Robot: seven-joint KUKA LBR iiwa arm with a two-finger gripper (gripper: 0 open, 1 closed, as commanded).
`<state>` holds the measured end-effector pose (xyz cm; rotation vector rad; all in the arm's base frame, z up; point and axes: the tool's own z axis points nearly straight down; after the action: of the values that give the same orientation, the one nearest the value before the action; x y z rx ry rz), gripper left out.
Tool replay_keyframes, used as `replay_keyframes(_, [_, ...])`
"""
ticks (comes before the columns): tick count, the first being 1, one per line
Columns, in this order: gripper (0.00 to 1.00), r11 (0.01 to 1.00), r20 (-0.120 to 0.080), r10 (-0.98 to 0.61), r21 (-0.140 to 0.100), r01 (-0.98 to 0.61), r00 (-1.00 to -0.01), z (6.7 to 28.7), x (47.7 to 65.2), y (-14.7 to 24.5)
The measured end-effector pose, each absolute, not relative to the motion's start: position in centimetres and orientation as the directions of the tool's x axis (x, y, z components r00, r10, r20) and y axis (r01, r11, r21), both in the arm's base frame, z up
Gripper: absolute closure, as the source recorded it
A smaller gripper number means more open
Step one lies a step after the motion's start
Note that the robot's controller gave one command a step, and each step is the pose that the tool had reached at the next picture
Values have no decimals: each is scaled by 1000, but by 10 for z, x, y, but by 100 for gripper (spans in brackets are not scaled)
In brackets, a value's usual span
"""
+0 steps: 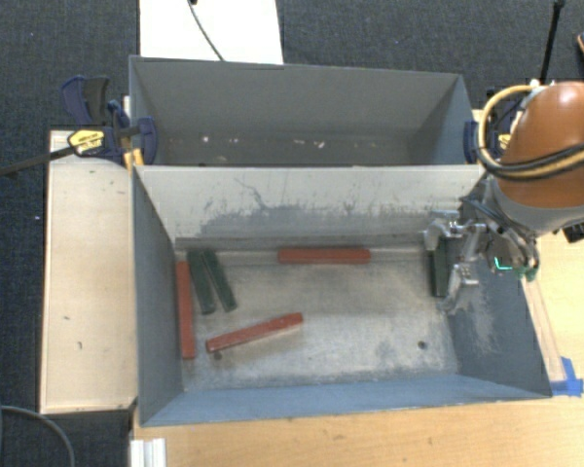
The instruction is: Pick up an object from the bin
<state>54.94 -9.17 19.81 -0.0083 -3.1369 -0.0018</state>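
Five slim bars lie in the bin (302, 382), all toward its left and back, and none is under the gripper (449, 290). The gripper hangs low at the right end, close to the right wall and over bare floor. You cannot tell from this angle whether it is spread or pressed together, though a dark green bar shows upright at its fingers.

Nearest to it of the five is the red bar by the back wall (323, 255), lying flat and parallel to that wall. The tilted red bar (255, 333) sits in the open, left of the middle. Another red bar along the left wall (185, 309) hugs the corner, with two dark green bars (212, 280) just beside it, side by side.

Judging by their straight edges and even thickness, expect these to be stiff, light and hard to damage. Their faces look smooth, so a pinch near one end would probably let the bar swing or slip. Take hold across the narrow width at mid-length.

The tilted bar looks like your easiest choice, as it has clear floor on both long sides. The back bar leaves little room on the wall side. The green pair may come up together or get nudged apart.
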Motion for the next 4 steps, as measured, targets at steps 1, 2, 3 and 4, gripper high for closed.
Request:
replay_keyframes(1, [0,1000,5,24,4,24,-1000,119,563,-40])
replay_keyframes(2, [0,1000,-2,8,3,8,-1000,72,588,11])
replay_keyframes(3, [0,995,-5,102,6,102,-995,80,586,110])
replay_keyframes(4, [0,991,7,133,-1,133,-991,69,495,117])
